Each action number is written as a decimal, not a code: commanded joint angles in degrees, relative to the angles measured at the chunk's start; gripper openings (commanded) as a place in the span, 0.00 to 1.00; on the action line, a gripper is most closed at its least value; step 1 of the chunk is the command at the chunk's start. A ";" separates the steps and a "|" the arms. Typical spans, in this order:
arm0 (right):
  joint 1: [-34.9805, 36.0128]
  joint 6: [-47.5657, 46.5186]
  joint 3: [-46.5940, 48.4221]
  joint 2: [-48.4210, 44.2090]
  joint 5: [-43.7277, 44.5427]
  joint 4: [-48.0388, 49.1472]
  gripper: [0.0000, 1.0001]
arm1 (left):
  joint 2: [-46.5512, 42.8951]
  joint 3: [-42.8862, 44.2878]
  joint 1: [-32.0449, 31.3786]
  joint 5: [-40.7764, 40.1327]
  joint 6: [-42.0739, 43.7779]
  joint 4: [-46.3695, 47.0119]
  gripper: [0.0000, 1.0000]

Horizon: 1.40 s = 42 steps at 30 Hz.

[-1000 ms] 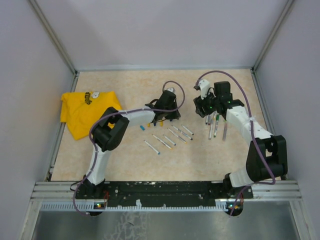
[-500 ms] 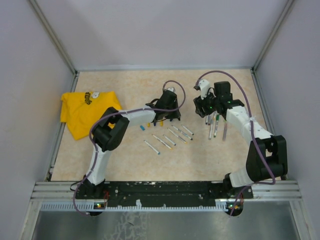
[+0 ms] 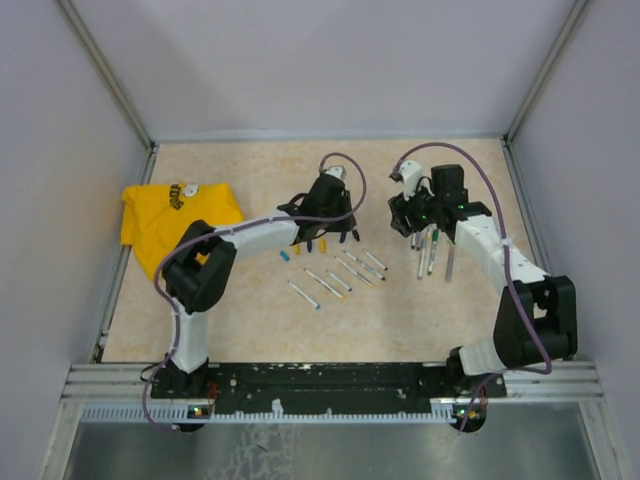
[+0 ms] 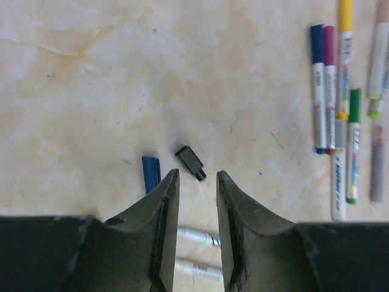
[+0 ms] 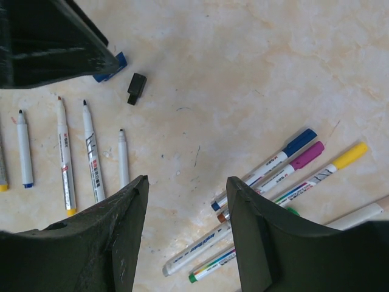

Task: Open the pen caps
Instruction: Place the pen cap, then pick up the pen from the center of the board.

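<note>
The left gripper [image 4: 196, 176] hangs low over the worktop [image 3: 240, 180] with its jaws parted and nothing between them. Just ahead of its fingertips lies a loose black cap [image 4: 190, 162], tilted on its side. A loose blue cap [image 4: 151, 173] lies close to the left of it, touching or nearly touching the edge of the left finger. In the right wrist view the same black cap [image 5: 136, 87] sits apart from the pens, and the blue cap [image 5: 112, 68] is half hidden under the left gripper.

The right gripper [image 5: 187, 182] is also open and empty, held above the worktop between two groups of pens. To one side lie the uncapped pens [image 5: 91, 152], side by side with their tips bare. To the other side lie the capped pens [image 5: 267, 167] in a loose bundle. Among these, a dark blue cap [image 5: 301, 142], a magenta cap [image 5: 307, 155] and a yellow cap [image 5: 349, 155] are on their barrels.

From above, four more small caps [image 3: 291, 252], blue and yellow, lie left of the left gripper [image 3: 322, 238]. A yellow cloth [image 3: 175, 225] is crumpled at the far left.
</note>
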 commanded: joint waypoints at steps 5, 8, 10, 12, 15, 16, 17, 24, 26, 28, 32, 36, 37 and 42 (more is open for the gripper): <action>-3.35 3.00 -2.73 -7.32 -4.09 7.29 0.55 | -21.44 -19.00 -0.22 5.28 11.44 15.70 0.37; -4.54 4.35 -4.23 -9.65 -3.14 10.71 0.55 | -30.91 -27.91 -0.17 6.32 16.32 19.43 0.40; -5.99 6.64 -5.60 -11.02 -2.14 13.60 0.55 | -37.28 -34.50 -0.09 5.49 18.10 21.94 0.42; -7.87 9.39 -7.26 -11.81 -0.76 16.19 0.65 | -43.89 -42.11 0.00 3.26 18.34 24.93 0.53; -10.41 10.20 -7.35 -9.79 -1.98 15.25 0.72 | -53.75 -52.99 0.21 -0.33 18.79 31.54 0.77; -11.08 10.30 -6.01 -8.37 -2.51 13.84 0.72 | -56.72 -56.15 0.30 -1.28 18.92 33.23 0.85; -11.82 10.36 -4.83 -6.86 -3.02 12.29 0.72 | -59.74 -59.11 0.39 -2.22 18.97 34.45 0.92; -14.54 10.13 -2.21 -0.46 -2.69 7.30 0.68 | -70.76 -66.45 0.86 -5.63 19.30 31.54 1.00; -14.35 10.95 -1.20 1.99 -4.30 6.01 0.62 | -71.03 -66.96 0.88 -5.47 19.08 31.51 1.00; -13.41 11.50 0.51 4.60 -3.92 4.30 0.56 | -70.40 -66.98 0.88 -4.83 18.77 31.61 1.00; -11.14 12.54 1.79 7.63 -1.20 4.77 0.47 | -68.73 -66.60 0.89 -3.97 18.48 31.52 1.00; -8.33 13.05 3.07 10.57 3.05 5.37 0.39 | -67.90 -66.27 0.97 -3.74 18.54 31.61 1.00; -7.97 13.32 3.60 11.42 4.01 5.34 0.38 | -67.72 -66.17 0.97 -3.73 18.55 31.61 1.00; -7.40 14.75 4.81 15.13 6.21 6.22 0.26 | -66.97 -66.02 0.97 -3.49 18.46 31.87 1.00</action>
